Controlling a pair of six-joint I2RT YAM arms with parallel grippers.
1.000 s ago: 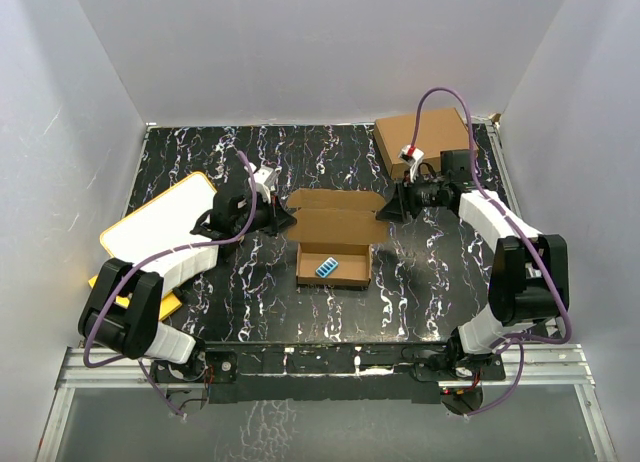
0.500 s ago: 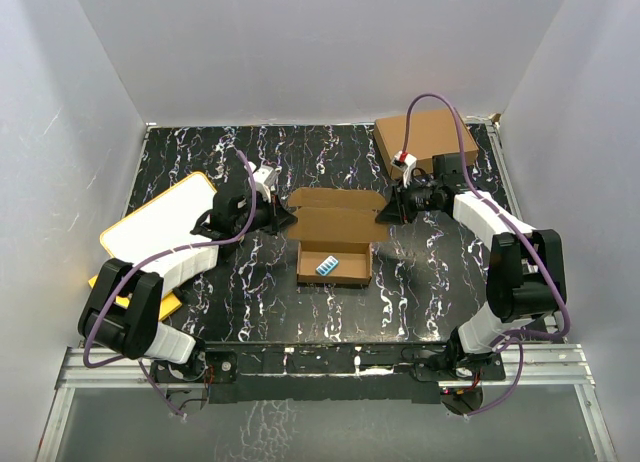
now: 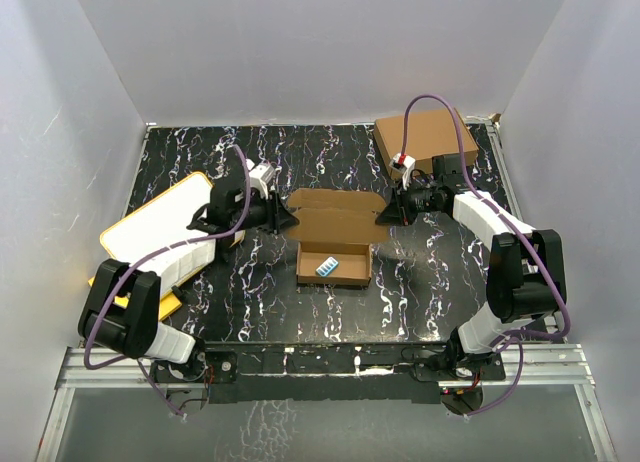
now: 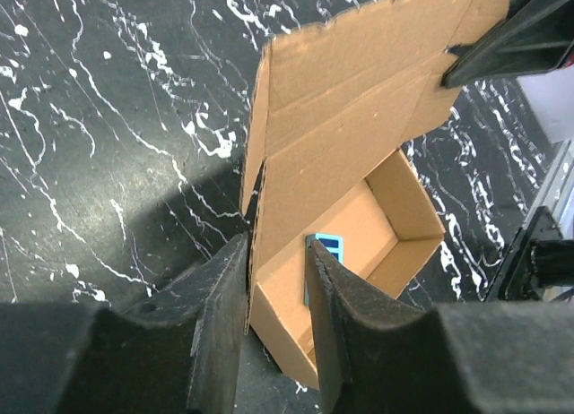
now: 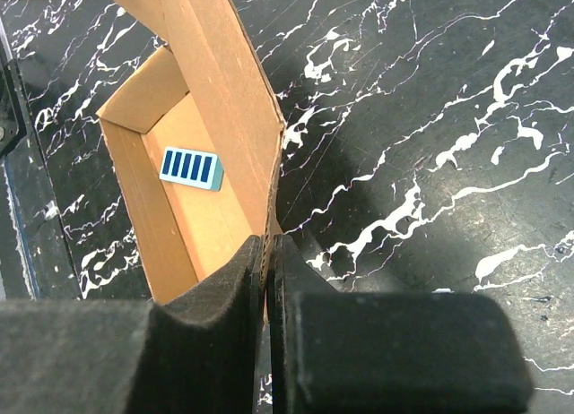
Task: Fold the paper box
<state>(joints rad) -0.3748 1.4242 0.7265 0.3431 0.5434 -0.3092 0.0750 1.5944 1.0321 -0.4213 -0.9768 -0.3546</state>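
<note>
The paper box sits mid-table as an open brown tray with its lid standing up behind. A small blue striped card lies inside it. My left gripper is at the lid's left side flap. Its jaws are open, a little apart, and the flap's edge runs between them close to the left finger. My right gripper is shut on the lid's right side flap, with the cardboard edge pinched between its pads. The card also shows in the right wrist view.
A larger ready-made brown box stands at the back right, just behind my right arm. A white board with a yellow rim lies at the left under my left arm. White walls enclose the black marbled table.
My left gripper has loosened from shut to slightly open around the left flap. My right gripper has closed onto the right flap and shifted a little towards the box.
</note>
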